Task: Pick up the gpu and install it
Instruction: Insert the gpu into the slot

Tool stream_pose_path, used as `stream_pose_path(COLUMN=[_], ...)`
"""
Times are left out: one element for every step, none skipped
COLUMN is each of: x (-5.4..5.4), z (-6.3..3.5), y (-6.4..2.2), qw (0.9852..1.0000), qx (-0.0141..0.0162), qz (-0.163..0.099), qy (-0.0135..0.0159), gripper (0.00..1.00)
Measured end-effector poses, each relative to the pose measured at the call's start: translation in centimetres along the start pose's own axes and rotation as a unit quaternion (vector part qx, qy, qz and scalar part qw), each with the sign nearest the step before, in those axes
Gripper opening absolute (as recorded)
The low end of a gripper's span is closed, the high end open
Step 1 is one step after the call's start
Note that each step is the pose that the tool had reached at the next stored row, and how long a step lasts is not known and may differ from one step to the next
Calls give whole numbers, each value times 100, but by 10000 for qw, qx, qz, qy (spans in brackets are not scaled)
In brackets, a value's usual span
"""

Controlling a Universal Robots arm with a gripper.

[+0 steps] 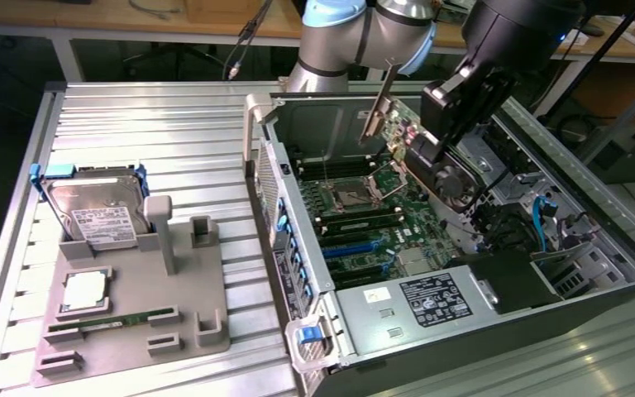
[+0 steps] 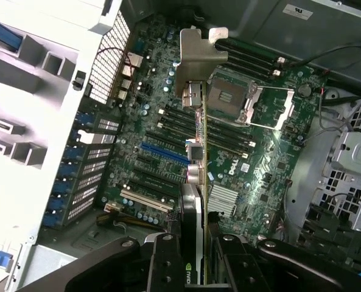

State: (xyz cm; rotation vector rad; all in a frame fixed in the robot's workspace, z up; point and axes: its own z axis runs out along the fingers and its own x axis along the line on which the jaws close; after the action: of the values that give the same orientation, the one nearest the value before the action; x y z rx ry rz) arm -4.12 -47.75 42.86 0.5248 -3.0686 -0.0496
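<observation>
A ribbed grey metal table (image 1: 141,124) carries an open black and silver computer case (image 1: 295,124) lying on its side, with a wide green motherboard (image 1: 373,223) exposed in its floor. Above that board hangs the arm's black two-fingered claw (image 1: 439,145). It is closed on the gpu (image 1: 406,132), a thin flat green circuit card with a black cooler face, held tilted in the air and clear of the board. In the wrist view the gpu (image 2: 195,182) shows edge-on, pinched between the fingers (image 2: 165,267) of the claw (image 2: 195,255) near the card's middle. Its long silver metal bracket (image 2: 199,61) is at the far end. The chief danger looks like misalignment: here the card's long edge appears to run across the long blue expansion slot (image 2: 165,153) rather than along it. A descent in this pose could set the connector edge down on the black memory slots (image 2: 229,131) or on small board parts. The bracket could also catch on the perforated rear wall (image 2: 110,61). With the grip near the card's middle, pressing force might pivot the card between the fingers.
</observation>
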Motion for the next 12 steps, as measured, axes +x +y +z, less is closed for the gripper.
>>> stream_pose_path(x=[0, 0, 0, 0, 0, 0, 0, 0, 0, 0, 0, 1], z=[-1, -3, -5, -8, -10, -12, -14, -15, -17, -19, -22, -23], y=[0, 0, 0, 0, 0, 0, 1, 1, 1, 1, 1, 1], qw=[10000, 10000, 10000, 10000, 10000, 10000, 10000, 10000, 10000, 10000, 10000, 10000], qx=[0, 0, 0, 0, 0, 0, 0, 0, 0, 0, 0, 0], qz=[0, 0, 0, 0, 0, 0, 0, 0, 0, 0, 0, 0], qy=[0, 0, 0, 0, 0, 0, 0, 0, 0, 0, 0, 0], gripper=[27, 27, 27, 27, 27, 27, 27, 27, 27, 27, 27, 27])
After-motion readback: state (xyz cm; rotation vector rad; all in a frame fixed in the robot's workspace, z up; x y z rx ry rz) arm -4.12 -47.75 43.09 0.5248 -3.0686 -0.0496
